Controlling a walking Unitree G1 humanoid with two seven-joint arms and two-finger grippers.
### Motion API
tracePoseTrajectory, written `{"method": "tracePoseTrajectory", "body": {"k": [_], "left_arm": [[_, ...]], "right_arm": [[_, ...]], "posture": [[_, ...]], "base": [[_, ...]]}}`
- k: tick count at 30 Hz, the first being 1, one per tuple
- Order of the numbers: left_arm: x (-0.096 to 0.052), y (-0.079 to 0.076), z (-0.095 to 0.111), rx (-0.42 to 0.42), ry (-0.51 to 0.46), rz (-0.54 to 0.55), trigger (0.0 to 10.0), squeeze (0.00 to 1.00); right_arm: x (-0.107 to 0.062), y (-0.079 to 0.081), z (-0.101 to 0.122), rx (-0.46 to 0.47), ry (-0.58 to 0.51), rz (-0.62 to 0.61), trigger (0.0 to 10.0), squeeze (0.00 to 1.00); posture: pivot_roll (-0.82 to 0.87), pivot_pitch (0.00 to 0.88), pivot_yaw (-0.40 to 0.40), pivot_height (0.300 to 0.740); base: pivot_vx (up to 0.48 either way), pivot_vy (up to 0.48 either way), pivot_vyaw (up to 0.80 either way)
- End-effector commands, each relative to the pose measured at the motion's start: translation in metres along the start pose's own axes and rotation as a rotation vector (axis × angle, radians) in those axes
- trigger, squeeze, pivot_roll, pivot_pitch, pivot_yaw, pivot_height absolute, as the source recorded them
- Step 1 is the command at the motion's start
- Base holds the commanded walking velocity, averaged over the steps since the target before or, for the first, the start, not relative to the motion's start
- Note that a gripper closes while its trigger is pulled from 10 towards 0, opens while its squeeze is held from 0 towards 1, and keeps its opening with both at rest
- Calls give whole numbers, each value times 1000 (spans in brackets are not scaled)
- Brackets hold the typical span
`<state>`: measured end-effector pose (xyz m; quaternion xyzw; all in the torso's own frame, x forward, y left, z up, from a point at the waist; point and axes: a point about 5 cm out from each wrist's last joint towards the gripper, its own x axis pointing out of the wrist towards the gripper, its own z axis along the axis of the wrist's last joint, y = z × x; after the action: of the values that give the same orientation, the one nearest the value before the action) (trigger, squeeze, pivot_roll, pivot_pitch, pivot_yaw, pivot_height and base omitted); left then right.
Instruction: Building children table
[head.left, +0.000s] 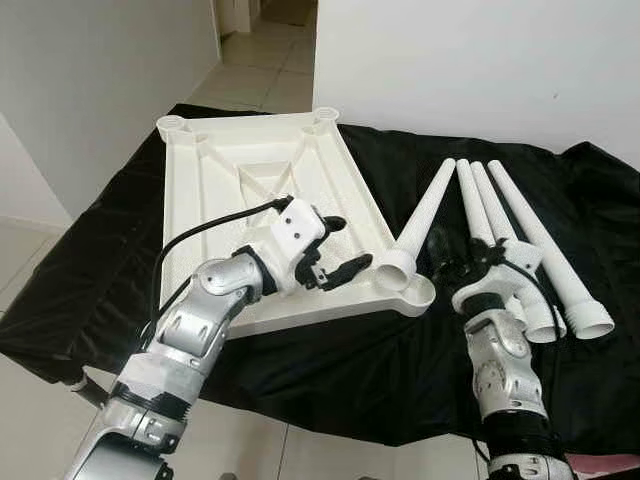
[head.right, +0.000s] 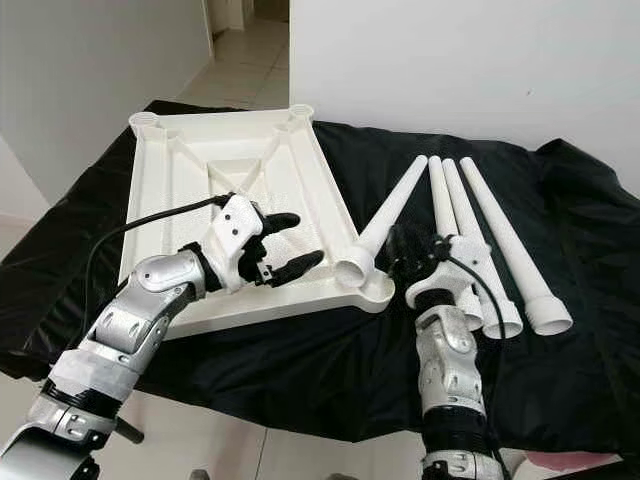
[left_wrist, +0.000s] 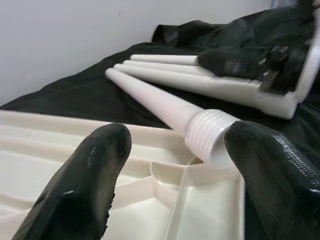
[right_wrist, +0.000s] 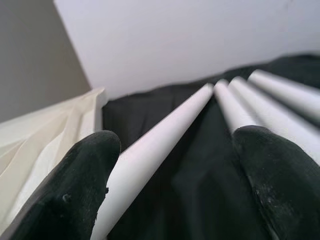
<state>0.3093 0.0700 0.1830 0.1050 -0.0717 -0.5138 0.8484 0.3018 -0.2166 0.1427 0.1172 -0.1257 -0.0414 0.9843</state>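
Note:
A white plastic tabletop (head.left: 215, 185) lies underside up on a black cloth. One white leg (head.left: 425, 215) slants across the cloth, and its threaded end (left_wrist: 210, 135) rests at the tabletop's near right corner socket (head.left: 418, 295). My left gripper (head.left: 348, 245) hovers open over the near right part of the tabletop, its fingers pointing at that threaded end. My right gripper (head.left: 450, 248) is open just right of the slanting leg (right_wrist: 160, 135), low over the cloth, with nothing between its fingers. Three more legs (head.left: 525, 235) lie side by side to the right.
The black cloth (head.left: 90, 280) drapes the whole work surface and hangs over its front edge. A white wall (head.left: 480, 60) stands close behind. A tiled floor and doorway (head.left: 260, 50) open at the back left.

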Motion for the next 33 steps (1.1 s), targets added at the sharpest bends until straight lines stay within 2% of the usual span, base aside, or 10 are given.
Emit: {"method": "tracePoseTrajectory", "body": {"k": [1, 8, 19, 21, 26, 28, 29, 30, 31, 33], "left_arm": [[1, 13, 3, 10, -7, 161, 10000, 0], [0, 28, 1, -62, -9, 255, 10000, 0], [-1, 27, -1, -29, -24, 248, 10000, 0], [-2, 23, -3, -12, -15, 197, 10000, 0], [-3, 24, -4, -20, -11, 186, 10000, 0], [-3, 24, -4, -20, -11, 186, 10000, 0], [-3, 24, -4, -23, -14, 181, 10000, 0], [-3, 24, -4, -23, -14, 181, 10000, 0], [-4, 23, -3, -30, -16, 163, 10000, 0], [-4, 21, -3, -35, -20, 148, 10000, 0]], "right_arm": [[0, -2, 5, -19, -21, -18, 10000, 0], [3, 3, 5, -77, -3, -24, 10000, 0], [2, 15, -1, -79, 54, -35, 10000, 0], [1, 17, 0, -16, 46, -52, 10000, 1000], [-1, 25, 0, 156, 43, -89, 10000, 1000], [-1, 25, 0, 156, 43, -89, 10000, 1000], [-2, 29, -1, 212, 46, -94, 10000, 1000], [-2, 29, -1, 212, 46, -94, 10000, 1000], [-3, 37, -1, 284, 52, -91, 10000, 0], [-5, 46, 1, 335, 59, -78, 10000, 0]], "posture": [[-78, 0, -3, 740], [-107, 0, 27, 740], [-111, 0, 23, 740], [-100, 0, 17, 740], [-100, 0, 17, 740], [-100, 0, 17, 740], [-100, 0, 17, 740], [-100, 0, 17, 740], [-95, 0, 15, 740], [-95, 0, 15, 740]], "base": [[0, 0, 0], [0, 0, 0], [0, 0, 0], [0, 0, 0], [0, 0, 0], [0, 0, 0], [0, 0, 0], [0, 0, 0], [0, 0, 0], [0, 0, 0]]}}
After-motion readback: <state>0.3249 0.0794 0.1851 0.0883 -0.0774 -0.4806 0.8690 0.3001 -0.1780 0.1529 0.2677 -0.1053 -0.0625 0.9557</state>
